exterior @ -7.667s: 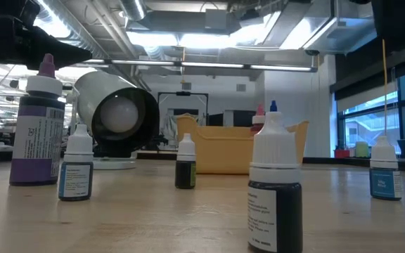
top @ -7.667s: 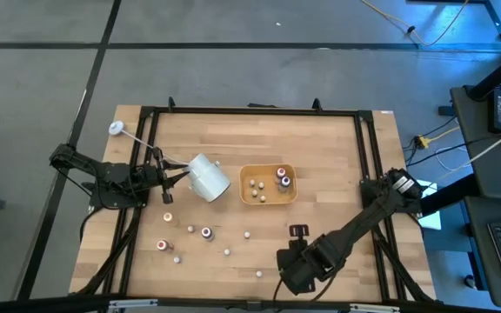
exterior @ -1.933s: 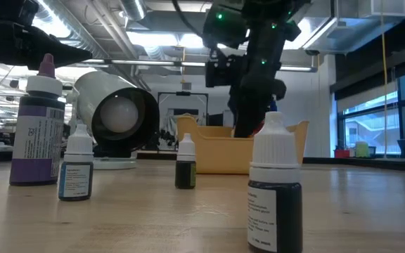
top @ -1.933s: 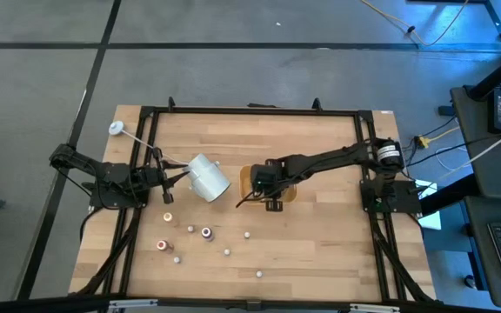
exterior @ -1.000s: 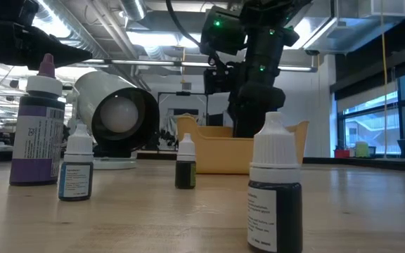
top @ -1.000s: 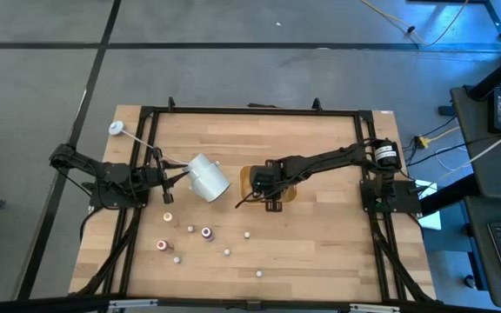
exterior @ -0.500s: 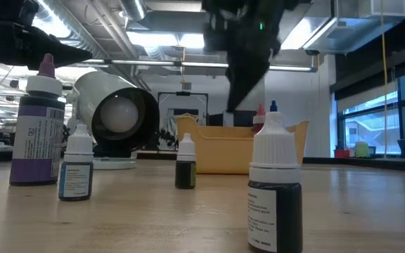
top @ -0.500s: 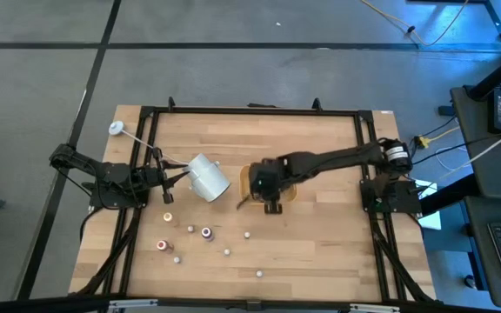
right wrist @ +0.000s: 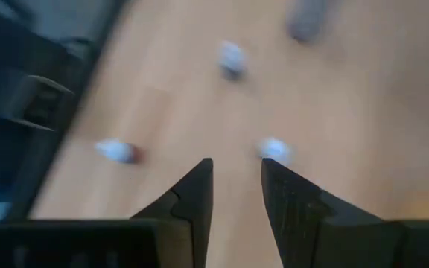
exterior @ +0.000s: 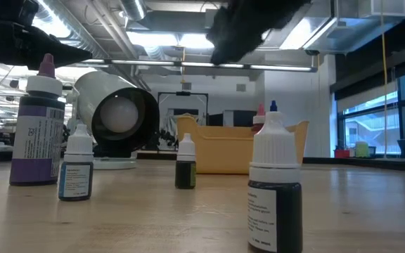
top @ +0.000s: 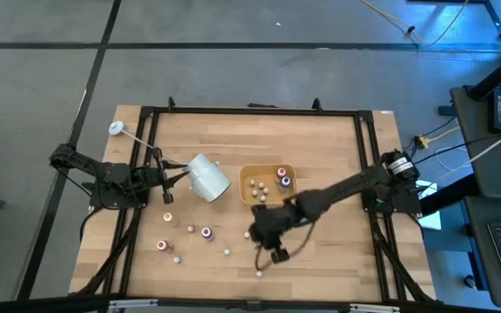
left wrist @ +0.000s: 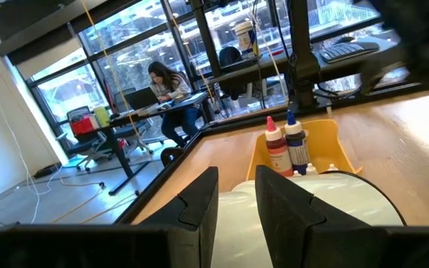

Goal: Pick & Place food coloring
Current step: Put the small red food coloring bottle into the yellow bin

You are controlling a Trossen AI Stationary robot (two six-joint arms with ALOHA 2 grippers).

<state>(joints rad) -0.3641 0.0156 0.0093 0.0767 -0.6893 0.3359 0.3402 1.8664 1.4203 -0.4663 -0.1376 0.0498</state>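
Overhead and table-level views share the tray (top: 268, 171), 2 wrist views closer.

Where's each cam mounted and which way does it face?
High: overhead, straight down; table, both arms.
Low: tabletop height, level across bottles to the tray; blurred arm overhead.
Left wrist: past its own fingers at the white lamp head, tray beyond.
Right wrist: looks down past its fingers at loose bottles.
Shared: tray and lamp in high, low, left wrist.
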